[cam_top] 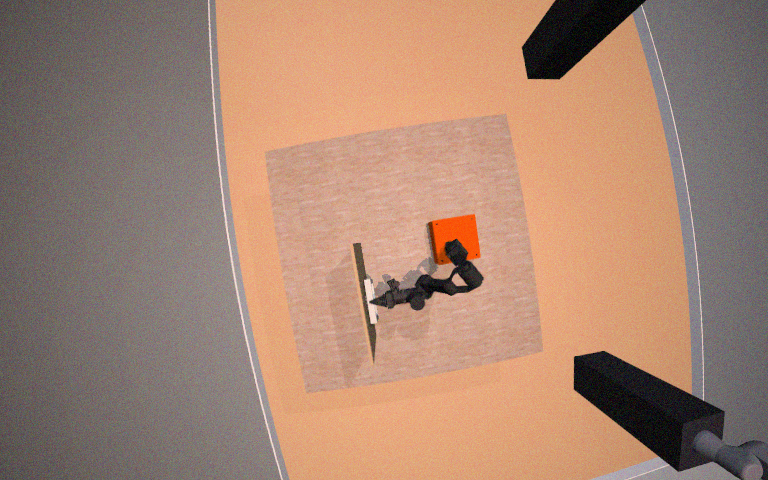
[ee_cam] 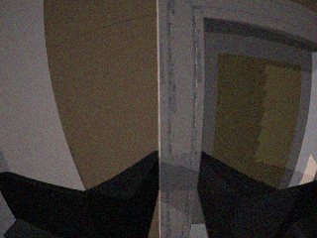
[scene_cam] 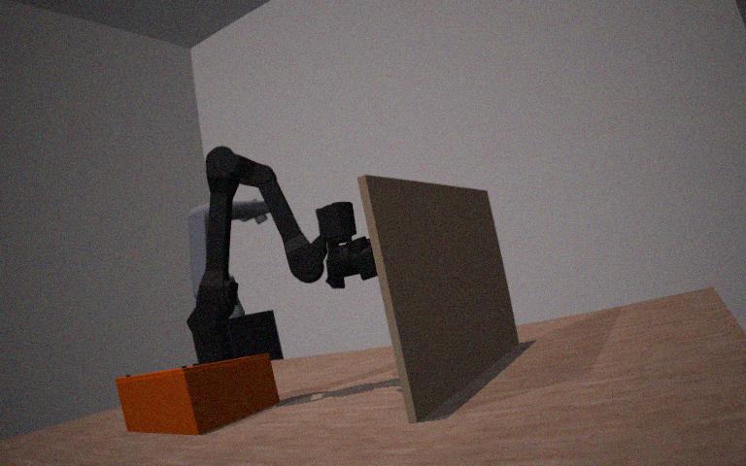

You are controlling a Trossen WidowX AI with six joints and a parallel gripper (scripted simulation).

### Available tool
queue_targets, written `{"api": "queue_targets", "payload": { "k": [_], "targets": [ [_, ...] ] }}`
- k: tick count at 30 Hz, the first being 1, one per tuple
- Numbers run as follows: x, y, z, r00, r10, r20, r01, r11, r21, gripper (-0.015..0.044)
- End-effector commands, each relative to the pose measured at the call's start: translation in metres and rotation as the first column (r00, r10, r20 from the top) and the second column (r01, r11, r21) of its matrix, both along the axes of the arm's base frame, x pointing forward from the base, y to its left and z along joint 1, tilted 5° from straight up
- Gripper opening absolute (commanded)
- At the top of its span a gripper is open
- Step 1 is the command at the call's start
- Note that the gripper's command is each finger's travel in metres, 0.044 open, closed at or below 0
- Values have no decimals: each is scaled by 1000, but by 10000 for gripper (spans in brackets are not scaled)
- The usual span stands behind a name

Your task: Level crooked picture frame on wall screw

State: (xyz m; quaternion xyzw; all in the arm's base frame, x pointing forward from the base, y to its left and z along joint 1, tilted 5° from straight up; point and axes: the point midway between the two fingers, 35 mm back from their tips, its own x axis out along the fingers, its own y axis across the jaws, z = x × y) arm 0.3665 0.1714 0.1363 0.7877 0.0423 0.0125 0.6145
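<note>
The picture frame point(cam_top: 368, 287) point(ee_cam: 180, 74) is pale, with a grey inner border and an olive picture. It hangs in front of the upright brown panel point(cam_top: 357, 257) point(scene_cam: 440, 285) point(ee_cam: 104, 89). My gripper point(cam_top: 370, 301) point(ee_cam: 177, 158) is shut on one side bar of the frame, with a dark finger on each side of the bar in the wrist view. In that view the bar runs nearly upright and the top bar slopes down to the right. The screw and notched strip are hidden. The panel hides the frame and fingertips in the exterior view. I cannot tell whether the frame is level.
An orange block point(cam_top: 455, 229) point(scene_cam: 230, 392) is at the arm's base. The panel stands on the wooden table top point(cam_top: 385, 169) point(scene_cam: 632, 384). Black beams point(cam_top: 577, 39) point(cam_top: 634, 396) show at the right of the top view.
</note>
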Motion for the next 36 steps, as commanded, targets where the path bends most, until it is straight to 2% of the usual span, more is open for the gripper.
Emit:
{"api": "queue_targets", "payload": {
  "k": [1, 36],
  "targets": [
    [1, 0, 1, 1000, -3, 5, 3, 1000, 1, 0],
    [0, 1, -1, 1000, -3, 5, 3, 1000, 1, 0]
  ]
}}
